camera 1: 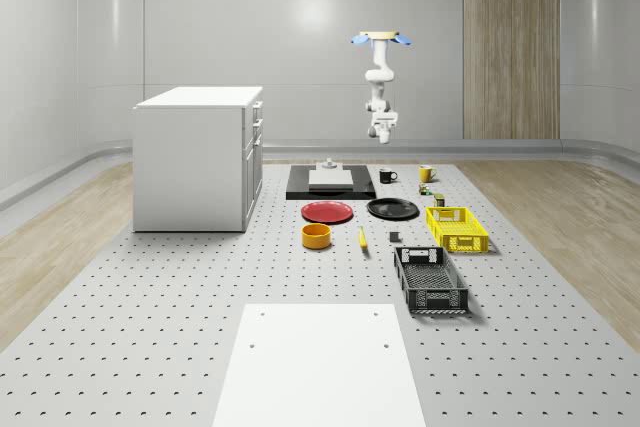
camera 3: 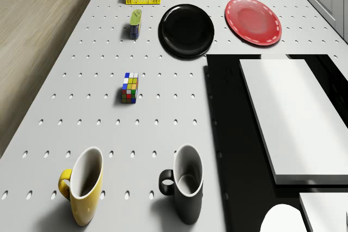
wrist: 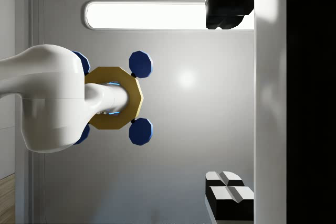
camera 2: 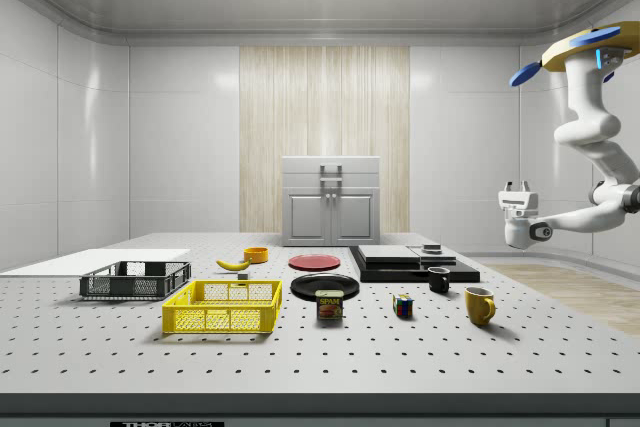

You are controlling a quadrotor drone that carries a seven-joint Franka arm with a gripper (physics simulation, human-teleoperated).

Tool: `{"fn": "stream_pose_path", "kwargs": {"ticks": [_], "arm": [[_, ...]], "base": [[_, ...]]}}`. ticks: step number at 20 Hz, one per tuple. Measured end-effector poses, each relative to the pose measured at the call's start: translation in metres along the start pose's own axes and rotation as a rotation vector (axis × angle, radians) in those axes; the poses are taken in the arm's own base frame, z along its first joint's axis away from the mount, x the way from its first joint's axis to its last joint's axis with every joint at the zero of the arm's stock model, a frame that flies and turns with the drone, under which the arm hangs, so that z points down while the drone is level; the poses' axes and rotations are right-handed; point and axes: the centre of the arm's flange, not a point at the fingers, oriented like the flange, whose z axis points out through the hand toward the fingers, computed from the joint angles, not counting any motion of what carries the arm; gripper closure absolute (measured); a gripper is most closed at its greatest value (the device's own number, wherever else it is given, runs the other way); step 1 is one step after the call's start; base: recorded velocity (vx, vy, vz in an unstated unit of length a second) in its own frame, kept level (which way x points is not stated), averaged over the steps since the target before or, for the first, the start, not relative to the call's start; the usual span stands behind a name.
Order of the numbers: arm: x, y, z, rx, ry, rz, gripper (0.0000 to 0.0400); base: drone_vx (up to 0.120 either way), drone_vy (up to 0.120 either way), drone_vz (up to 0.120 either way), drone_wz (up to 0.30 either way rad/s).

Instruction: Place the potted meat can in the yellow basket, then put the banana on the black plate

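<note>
**Drone hovers high, can not yet reached**

The drone [camera 1: 381, 39] hovers past the table's [camera 1: 150, 347] far end. Its gripper [camera 2: 516, 194] hangs high and holds nothing; I cannot tell the finger gap. The can [camera 2: 330, 305] stands between the basket [camera 2: 225, 307] and a puzzle cube [camera 2: 403, 306]. Best descend straight over it. Open air all around.
</note>
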Motion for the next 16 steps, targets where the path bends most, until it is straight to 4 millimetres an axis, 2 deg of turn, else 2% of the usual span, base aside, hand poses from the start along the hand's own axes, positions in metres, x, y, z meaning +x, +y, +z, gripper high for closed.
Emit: {"fn": "stream_pose_path", "kwargs": {"ticks": [6, 16], "arm": [[0.001, -0.001, -0.014, 0.003, 0.003, 0.000, 0.0000], [0.001, -0.001, -0.018, 0.008, 0.009, 0.000, 0.0000]], "base": [[0.120, 0.120, 0.000, 0.000], [0.120, 0.120, 0.000, 0.000]]}}
